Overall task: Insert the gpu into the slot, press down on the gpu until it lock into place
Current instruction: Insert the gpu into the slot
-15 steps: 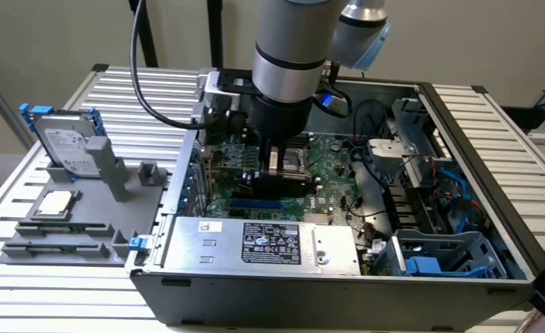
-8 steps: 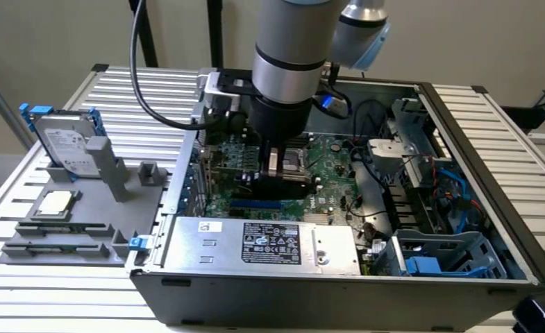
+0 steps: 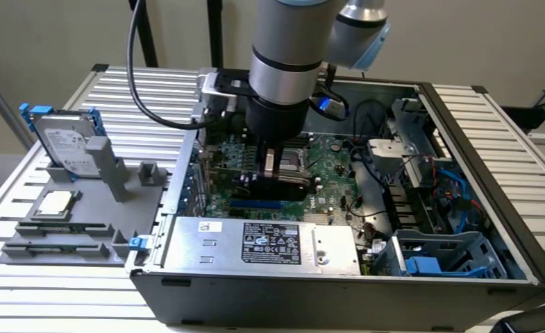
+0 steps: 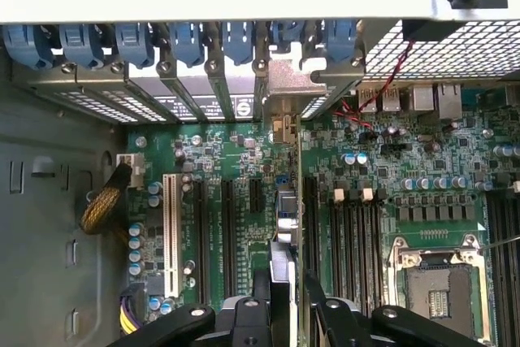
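The hand (image 3: 274, 177), at the centre of the exterior frame, reaches down into the open computer case (image 3: 346, 291) on the slatted counter (image 3: 69, 291). We read it as narrow, its fingers (image 4: 260, 302) set close on either side of the gpu (image 3: 277, 189) and apparently clamped on it. In the wrist view the gpu (image 4: 283, 225) appears edge-on as a thin upright card running away from the hand (image 4: 284, 294) across the green motherboard (image 4: 244, 160). It lies parallel to the black memory strips (image 4: 353, 233) and well apart from the square processor socket (image 4: 435, 282). In the exterior view a short length of the bright-blue slot (image 3: 253, 206) shows just below the card's lower edge, directly above the silver labelled box (image 3: 263, 243) in the lower centre of the frame. We judge that the card has been carried to the slot and lined up along it, so approach and alignment look done. We cannot tell whether the card's edge has entered the connector, since the contact line is hidden by the card and the hand. Nothing visible confirms a latch, so the seating and the press until it locks are taken as the remaining work. In the left part of the exterior frame a grey fixture (image 3: 114, 236) holds a hard drive (image 3: 64, 142).
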`<state>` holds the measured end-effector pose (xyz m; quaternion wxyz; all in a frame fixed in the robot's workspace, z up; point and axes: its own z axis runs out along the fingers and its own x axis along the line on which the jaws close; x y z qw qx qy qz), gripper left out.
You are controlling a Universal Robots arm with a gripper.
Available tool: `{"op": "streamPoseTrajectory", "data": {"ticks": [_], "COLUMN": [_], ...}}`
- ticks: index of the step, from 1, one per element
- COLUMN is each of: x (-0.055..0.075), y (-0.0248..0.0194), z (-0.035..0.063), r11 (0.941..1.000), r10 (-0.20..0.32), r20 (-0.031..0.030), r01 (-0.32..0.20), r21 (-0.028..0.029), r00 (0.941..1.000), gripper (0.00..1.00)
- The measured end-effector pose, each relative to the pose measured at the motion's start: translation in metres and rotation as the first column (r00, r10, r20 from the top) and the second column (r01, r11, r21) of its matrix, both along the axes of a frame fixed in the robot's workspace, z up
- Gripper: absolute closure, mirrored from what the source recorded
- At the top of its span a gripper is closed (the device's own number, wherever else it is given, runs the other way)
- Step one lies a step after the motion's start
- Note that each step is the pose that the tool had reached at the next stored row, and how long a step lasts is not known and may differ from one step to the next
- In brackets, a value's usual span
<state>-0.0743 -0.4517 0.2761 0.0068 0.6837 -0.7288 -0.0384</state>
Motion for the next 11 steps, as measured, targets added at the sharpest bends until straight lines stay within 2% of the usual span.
{"op": "streamPoseTrajectory", "data": {"ticks": [11], "x": [-0.0041], "y": [0.0000], "z": [-0.0011], "r11": [0.9997], "r10": [-0.021], "r20": [0.0001], "r01": [0.021], "r21": [-0.0072], "r00": [0.9998], "gripper": [0.74]}}
